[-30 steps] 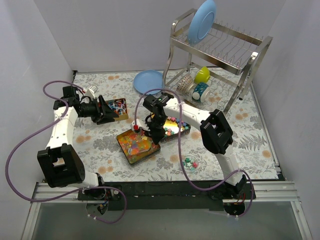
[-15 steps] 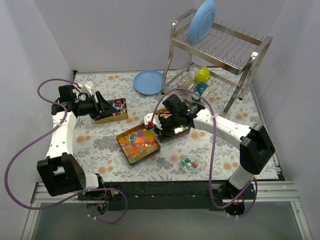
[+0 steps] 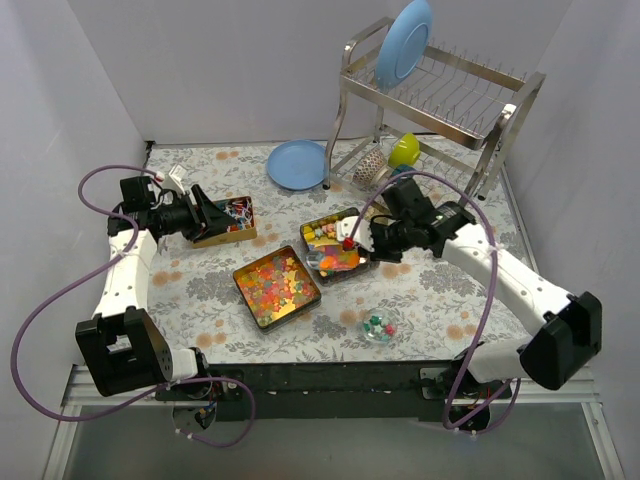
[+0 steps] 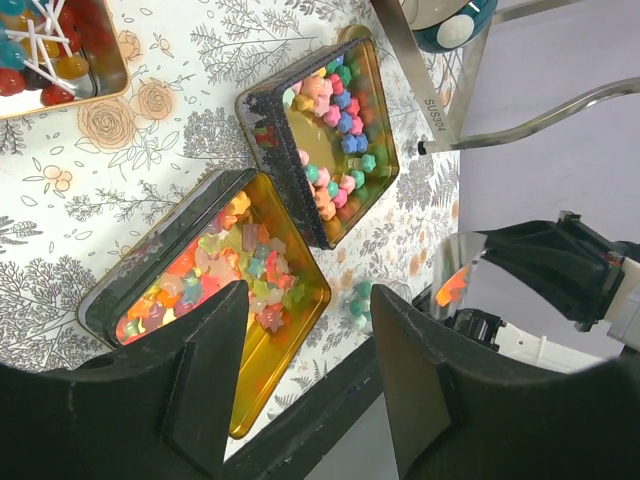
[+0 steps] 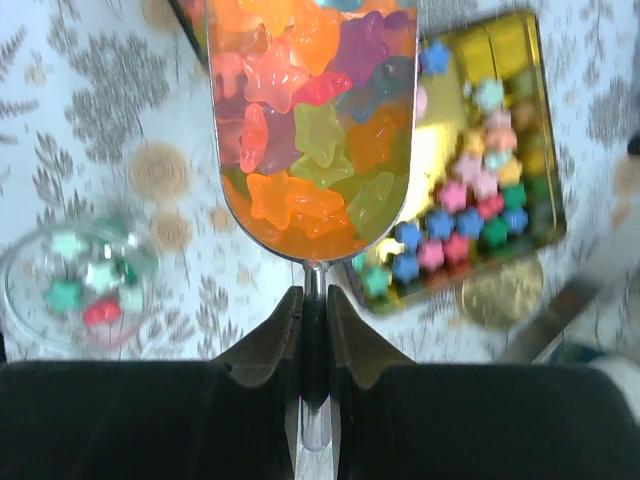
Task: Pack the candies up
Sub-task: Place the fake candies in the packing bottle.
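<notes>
The candies are small star-shaped sweets in mixed colours. Many fill a gold tin (image 3: 277, 286) at the table's middle, also in the left wrist view (image 4: 215, 290). More lie in a second tin (image 3: 325, 232) to its right, also in both wrist views (image 4: 335, 140) (image 5: 480, 200). My right gripper (image 3: 375, 243) (image 5: 316, 300) is shut on the handle of a metal scoop (image 5: 310, 120) heaped with candies, held above that second tin's near edge. A small clear bowl (image 3: 378, 326) (image 5: 85, 285) holds a few candies. My left gripper (image 3: 208, 222) (image 4: 308, 292) is open and empty at the back left.
A third tin (image 3: 232, 215) of lollipops sits beside my left gripper. A blue plate (image 3: 298, 163) lies at the back. A metal dish rack (image 3: 440, 90) at the back right carries another blue plate (image 3: 404, 42), with mugs (image 3: 403, 150) under it.
My right arm has lifted the filled scoop out of the middle tin and swung it right, over the second tin. My left arm has barely moved.
</notes>
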Controlling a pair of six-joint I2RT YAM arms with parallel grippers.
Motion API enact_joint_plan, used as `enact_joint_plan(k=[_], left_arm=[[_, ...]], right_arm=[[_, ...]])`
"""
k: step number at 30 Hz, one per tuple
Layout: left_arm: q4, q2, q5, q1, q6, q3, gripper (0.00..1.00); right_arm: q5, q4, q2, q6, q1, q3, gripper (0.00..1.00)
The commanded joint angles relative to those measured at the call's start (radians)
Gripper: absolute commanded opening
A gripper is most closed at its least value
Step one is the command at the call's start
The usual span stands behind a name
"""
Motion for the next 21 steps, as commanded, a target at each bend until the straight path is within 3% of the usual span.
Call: enact_joint_plan(k=[1, 7, 11, 21], left_arm=[[0.067, -0.034, 0.019, 0.006, -0.014, -0.017, 0.52], [0.090, -0.001, 0.020, 0.008, -0.034, -0.011, 0.52], [0.090, 0.014, 0.017, 0.006, -0.025, -0.002, 0.52], [0.112, 0.037, 0.007, 0.008, -0.039, -0.011, 0.52]], right_arm=[[0.029, -0.188, -0.128, -0.152, -0.102, -0.025, 0.01], [-0.007, -0.368, -0.225, -0.344, -0.247, -0.098, 0.01], [0.055, -0.392, -0.308, -0.455, -0.270, -0.195, 0.01], [0.151, -0.445, -0.327, -0.550, -0.270, -0.231, 0.01]])
